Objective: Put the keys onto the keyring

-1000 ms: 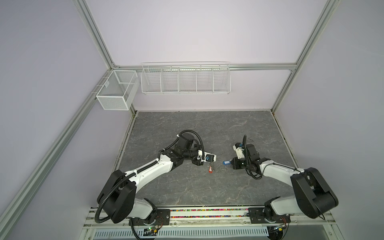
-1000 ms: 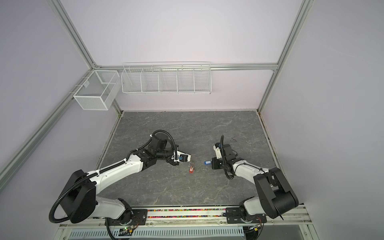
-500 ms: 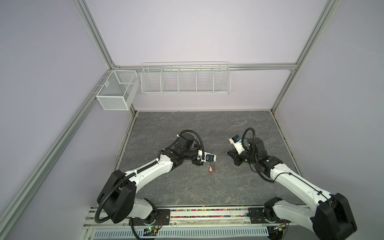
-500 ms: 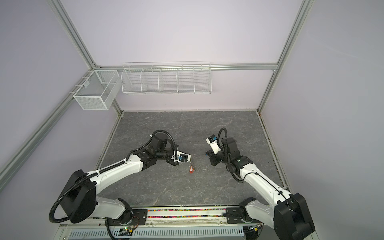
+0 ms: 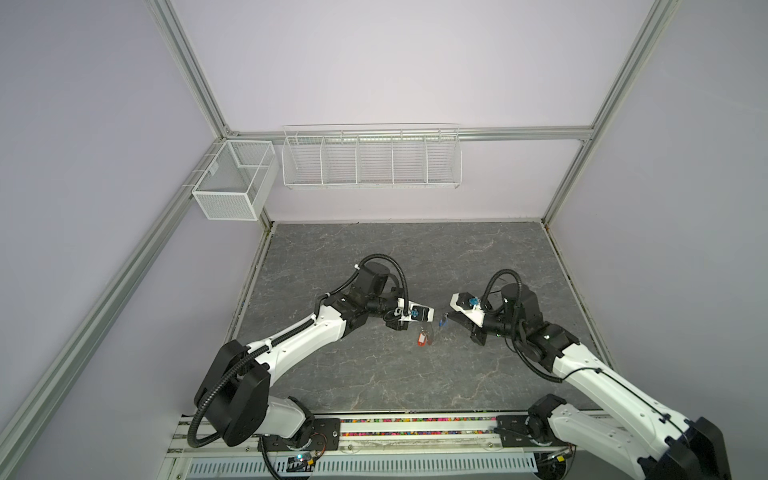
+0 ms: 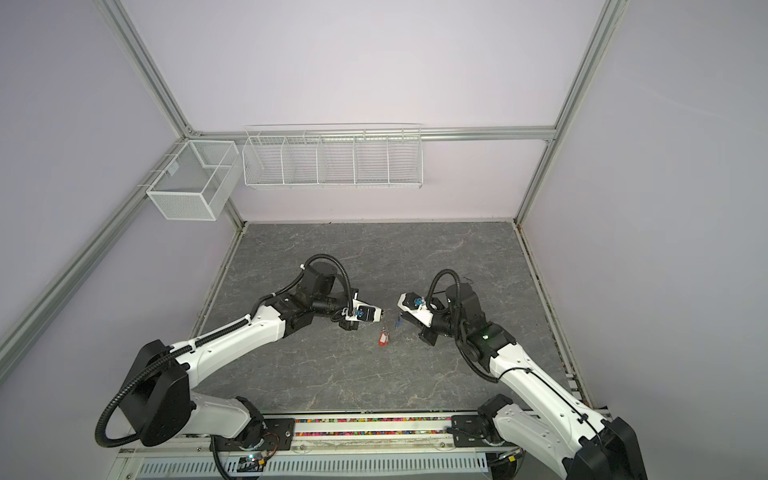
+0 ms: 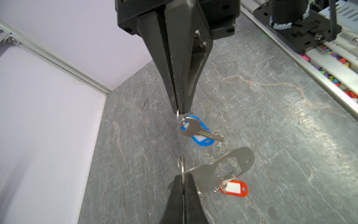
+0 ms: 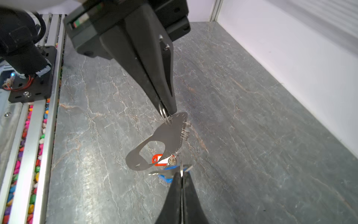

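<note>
The left tool (image 7: pixel 183 177) is clamped shut on a wire ring (image 7: pixel 183 171) threaded through one end of the keyring (image 7: pixel 242 157). The keyring is a flat grey metal crescent with an oblong cutout, and the tool holds it up above the dark marbled table (image 5: pixel 374 257). It hangs tilted from that ring, and the right wrist view shows a row of small rings (image 8: pixel 185 131) along its curved edge. The red-tagged key (image 7: pixel 234 188) hangs from a ring at the low end of that edge. Its red tag shows clearly, while the metal key is mostly hidden behind the crescent. Whether the tag touches the table cannot be told.

The right tool (image 7: pixel 179 113) points at the left tool almost tip to tip. Its jaws are pressed together on the small split ring of the blue-tagged key (image 7: pixel 193 128). That key dangles from the ring with its blue tag (image 7: pixel 201 138) behind it. In the left wrist view it hangs near the keyring but apart from it.

In both top views the two tools meet near the middle of the table. The blue tag lies between their tips, and the red tag (image 5: pixel 422 340) sits just below the left tool.
</note>
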`<action>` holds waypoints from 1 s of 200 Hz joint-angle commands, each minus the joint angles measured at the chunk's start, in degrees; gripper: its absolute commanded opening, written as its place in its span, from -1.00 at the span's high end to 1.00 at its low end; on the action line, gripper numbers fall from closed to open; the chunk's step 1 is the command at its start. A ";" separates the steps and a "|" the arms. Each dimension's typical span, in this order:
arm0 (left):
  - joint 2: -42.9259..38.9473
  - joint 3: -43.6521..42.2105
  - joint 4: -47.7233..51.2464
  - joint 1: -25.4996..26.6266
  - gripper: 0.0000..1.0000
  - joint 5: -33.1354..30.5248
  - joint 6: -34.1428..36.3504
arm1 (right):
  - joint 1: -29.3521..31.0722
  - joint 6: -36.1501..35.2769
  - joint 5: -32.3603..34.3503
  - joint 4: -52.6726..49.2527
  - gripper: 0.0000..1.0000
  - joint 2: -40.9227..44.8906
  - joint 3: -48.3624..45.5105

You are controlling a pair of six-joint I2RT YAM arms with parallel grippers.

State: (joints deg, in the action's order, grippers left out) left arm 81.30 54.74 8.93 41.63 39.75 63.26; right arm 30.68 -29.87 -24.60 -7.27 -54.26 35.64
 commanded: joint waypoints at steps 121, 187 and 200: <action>6.30 6.84 9.16 0.21 1.00 11.10 -2.54 | 5.94 -15.35 6.44 4.95 0.85 -0.47 0.77; 7.60 8.27 11.75 0.21 1.00 10.97 -2.05 | 8.00 -17.89 4.96 1.62 0.86 -1.68 2.70; 7.65 8.28 11.81 0.21 1.00 10.77 -2.01 | 8.40 -18.72 4.82 0.50 0.86 -2.02 3.08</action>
State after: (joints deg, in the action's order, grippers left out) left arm 88.51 60.62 19.03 41.65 49.15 60.66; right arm 38.15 -45.58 -18.06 -4.16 -55.48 37.10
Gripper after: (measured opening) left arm 0.047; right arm 0.073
